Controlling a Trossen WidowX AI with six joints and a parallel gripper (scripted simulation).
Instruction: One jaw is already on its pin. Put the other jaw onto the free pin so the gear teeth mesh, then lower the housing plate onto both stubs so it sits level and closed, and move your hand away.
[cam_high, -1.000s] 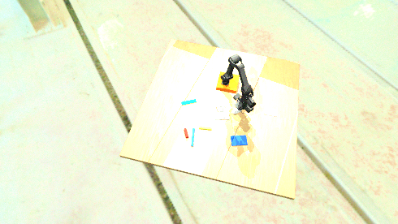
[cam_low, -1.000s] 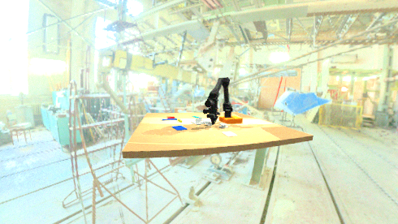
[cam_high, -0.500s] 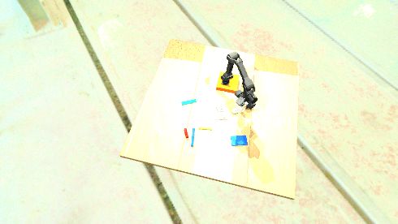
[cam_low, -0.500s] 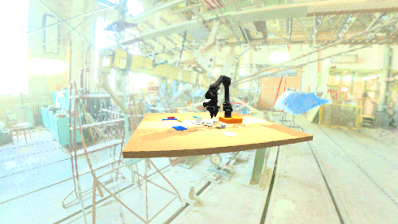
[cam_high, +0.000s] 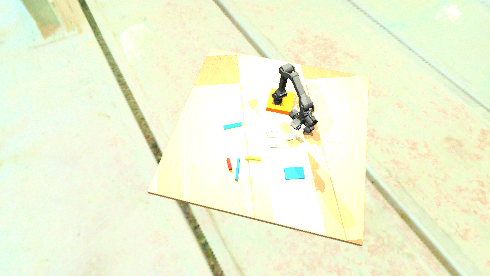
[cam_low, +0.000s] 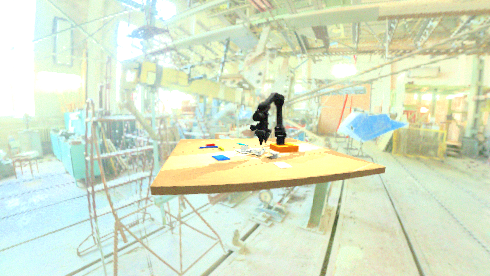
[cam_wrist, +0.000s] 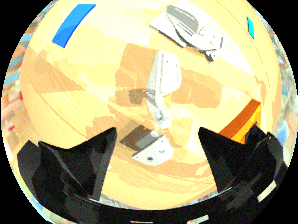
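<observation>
In the wrist view my gripper (cam_wrist: 158, 131) (cam_high: 305, 131) (cam_low: 263, 143) is wide open and empty, above the table. A loose white jaw (cam_wrist: 166, 75) (cam_high: 291, 136) lies ahead of the fingertips, its narrow end pointing back between them. A white piece with holes, seemingly the housing plate (cam_wrist: 156, 152), is between the fingers in view, close to that narrow end; whether they touch is unclear. The white base (cam_wrist: 162, 24) (cam_high: 273, 145) is farther ahead to the right, with a grey-and-white jaw (cam_wrist: 183, 18) on it. Its pins and teeth are too small to make out.
A blue rectangle (cam_wrist: 74, 25) (cam_high: 294, 173) (cam_low: 220, 157) lies ahead left in the wrist view. The orange arm pedestal (cam_wrist: 242, 121) (cam_high: 280, 101) (cam_low: 284, 148) is at the right. Cyan (cam_high: 232, 126), red (cam_high: 229, 164), blue (cam_high: 237, 169) and yellow (cam_high: 253, 158) strips lie on the table.
</observation>
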